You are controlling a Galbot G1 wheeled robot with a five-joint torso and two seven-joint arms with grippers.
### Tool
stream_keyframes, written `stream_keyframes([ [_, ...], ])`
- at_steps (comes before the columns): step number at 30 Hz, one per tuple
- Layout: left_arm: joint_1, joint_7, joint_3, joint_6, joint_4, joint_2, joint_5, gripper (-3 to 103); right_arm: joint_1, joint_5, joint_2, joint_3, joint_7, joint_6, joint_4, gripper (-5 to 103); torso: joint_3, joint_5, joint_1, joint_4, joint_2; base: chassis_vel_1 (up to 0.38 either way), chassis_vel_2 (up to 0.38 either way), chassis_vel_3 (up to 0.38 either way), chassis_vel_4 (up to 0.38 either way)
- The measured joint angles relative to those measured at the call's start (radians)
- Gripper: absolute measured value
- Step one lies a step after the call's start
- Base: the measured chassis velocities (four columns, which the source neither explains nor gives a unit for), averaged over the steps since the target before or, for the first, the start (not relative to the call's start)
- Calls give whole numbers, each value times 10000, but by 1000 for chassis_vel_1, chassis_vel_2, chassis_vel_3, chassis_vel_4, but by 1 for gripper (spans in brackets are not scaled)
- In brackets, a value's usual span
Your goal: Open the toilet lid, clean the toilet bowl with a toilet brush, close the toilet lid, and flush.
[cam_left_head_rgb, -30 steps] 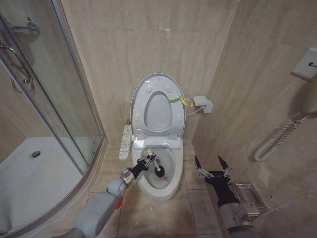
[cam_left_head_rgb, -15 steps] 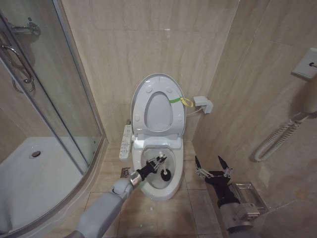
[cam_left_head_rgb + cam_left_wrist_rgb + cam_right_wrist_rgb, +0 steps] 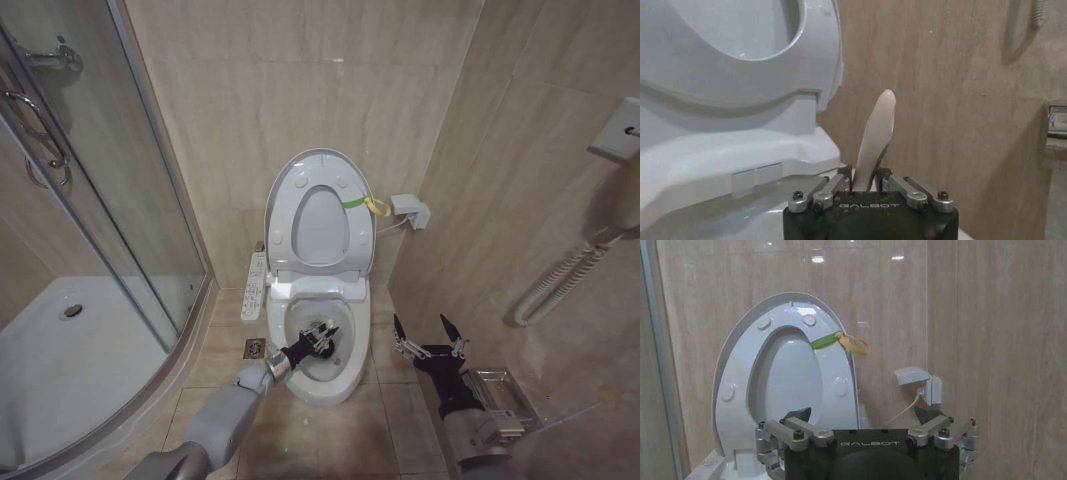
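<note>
The large white glossy plastic toilet lid stands raised against the beige tiled wall, the ring-shaped white seat lifted with it, and a yellow-green band is tied at its right edge. Below it the white ceramic elongated toilet bowl lies open, with a white button strip at its left side. The left gripper reaches over the bowl's front left rim into the basin, its fingers clamped on the toilet brush, whose black bristle head sits low inside the bowl just past the fingertips. In the left wrist view the same left gripper pinches the thin pale-tipped handle of the brush, which sticks up between the closed fingers with the raised lid behind. The right gripper hovers to the right of the bowl, above the floor tiles and well apart from the toilet, its two dark fingers spread wide with nothing between them. The right wrist view looks past the right gripper toward the upright lid and the band. A glass shower enclosure stands to the left of the toilet
</note>
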Motion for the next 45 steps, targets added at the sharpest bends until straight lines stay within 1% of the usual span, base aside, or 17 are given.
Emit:
stream_keyframes([
  [5, 191, -5, -116, 132, -930, 385, -2, 22, 0, 0, 0, 0, 0, 0, 0, 100, 2, -1, 1, -2, -1, 0, 0, 0, 0],
  [8, 505, -276, 69, 583, -2601, 928, -282, 21, 0, 0, 0, -1, 0, 0, 0, 100, 1, -1, 1, -5, -1, 0, 0, 0, 0],
  [9, 505, -276, 69, 583, -2601, 928, -282, 21, 0, 0, 0, -1, 0, 0, 0, 100, 1, -1, 1, -5, -1, 0, 0, 0, 0],
  [11, 692, -463, 280, 860, -3488, 1162, -417, 21, 0, 0, 0, 0, 0, 0, 0, 100, 1, -2, 1, -2, -1, 0, 0, 0, 0],
  [13, 833, -544, 461, 985, -4086, 1244, -535, 18, 0, 0, 0, 0, 0, 0, 0, 100, 0, -1, 1, -2, 0, 0, 0, 0, 0],
  [15, 860, -488, 536, 994, -4159, 1191, -569, 18, 0, 0, 0, 0, 0, 0, 0, 100, -1, -1, 0, -4, 0, 0, 0, 0, 0],
  [18, 824, -284, 553, 851, -3760, 972, -501, 18, 0, 0, -1, 0, 0, 0, 0, 100, -1, -1, 0, -3, 0, 0, 0, 0, 0],
  [22, 504, 191, 159, 278, -1988, 249, -79, 18, 0, 0, 0, -1, 0, 0, 0, 100, -3, -3, 0, -6, 2, 0, 0, 0, 0],
  [24, 458, 256, 38, 196, -1638, 192, 3, 18, -1, 0, 0, 0, 0, 0, 0, 100, -3, -3, 0, -11, 1, 0, 0, 0, 0],
  [25, 454, 288, -57, 147, -1428, 202, 38, 18, 0, 0, 0, 0, 0, 0, 0, 100, -1, 2, 0, -2, 1, 0, 0, 0, 0],
  [27, 455, 313, -156, 99, -1334, 237, 58, 20, 0, 0, 0, 0, 0, 0, 0, 100, 0, 1, 1, 0, 0, 0, 0, 0, 0],
  [31, 498, 318, -355, 60, -1563, 419, -16, 20, 0, 0, 0, 0, 0, 0, 0, 100, 0, 1, 1, 1, 0, 0, 0, 0, 0],
  [33, 596, 309, -381, 202, -2335, 580, -466, 20, 0, 0, 0, -1, 0, 0, 0, 100, 0, -2, 1, -2, 0, 0, 0, 0, 0],
  [34, 637, 309, -386, 285, -2629, 607, -627, 17, 0, 0, 0, 0, 0, 0, 0, 100, 0, 0, 1, -3, 0, 0, 0, 0, 0],
  [38, 853, 499, -502, 402, -3350, 521, -953, 17, 0, 0, 0, 0, 0, 0, 0, 100, 0, 0, 1, -4, 0, 0, 0, 0, 0],
  [41, 980, 795, -621, 285, -3285, 300, -913, 17, 0, 0, 0, -1, 0, 0, 0, 100, -1, -1, 1, -4, 0, 0, 0, 0, 0],
  [45, 1140, 1121, -820, -58, -2594, 3, -608, 17, 0, 0, 0, 0, 0, 0, 0, 100, 0, 0, 1, -3, 0, 0, 0, 0, 0],
])
